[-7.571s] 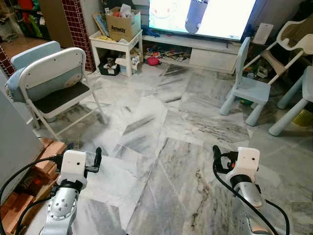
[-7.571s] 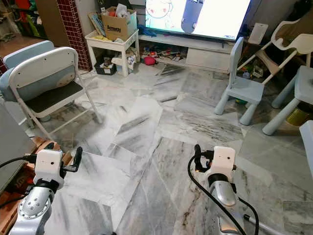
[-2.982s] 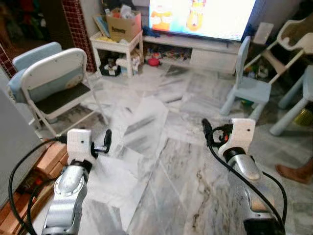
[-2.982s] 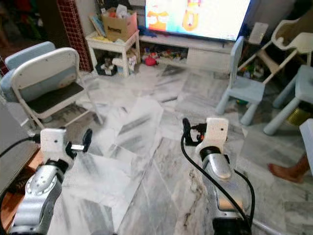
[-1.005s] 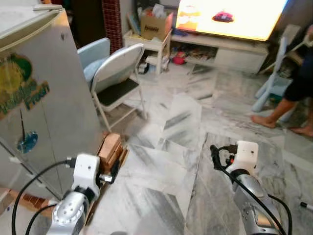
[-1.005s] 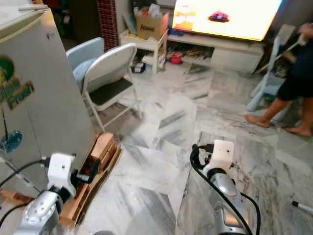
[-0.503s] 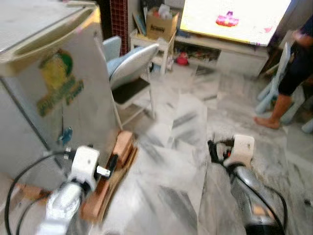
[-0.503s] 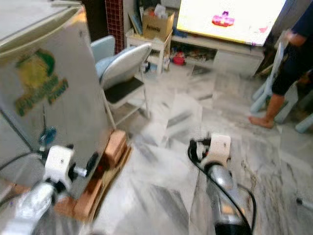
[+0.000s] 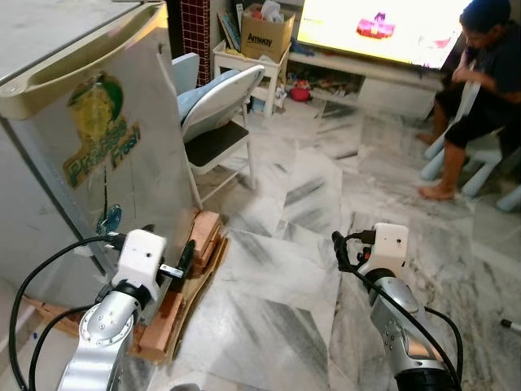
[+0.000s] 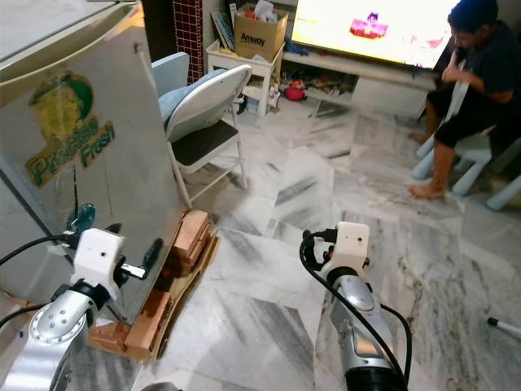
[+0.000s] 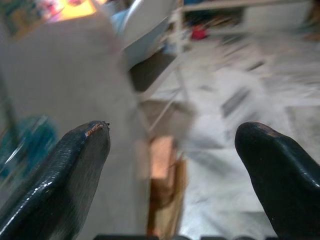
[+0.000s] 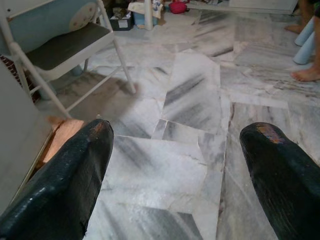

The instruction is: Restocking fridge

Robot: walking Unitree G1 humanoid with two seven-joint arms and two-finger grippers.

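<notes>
- Head views: the left gripper (image 9: 181, 265), fingers spread and empty, hangs just beside the tall grey metal fridge (image 9: 89, 155), door closed, raised on reddish wooden blocks (image 9: 199, 244). Likely heavy and rigid; grasp the door's top lip.
- Wrist views: the right gripper (image 12: 180, 170), wide and empty, faces open marble floor (image 12: 190, 100); a white folding chair (image 10: 203, 114) crowds the fridge's side.

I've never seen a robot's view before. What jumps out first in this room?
A grey fridge with a green and yellow sticker stands closed at the robot's left, raised on bricks. The left hand and right hand hang open and empty over the marble floor. Farther back, a person sits near a bright television, right of a white folding chair.
</notes>
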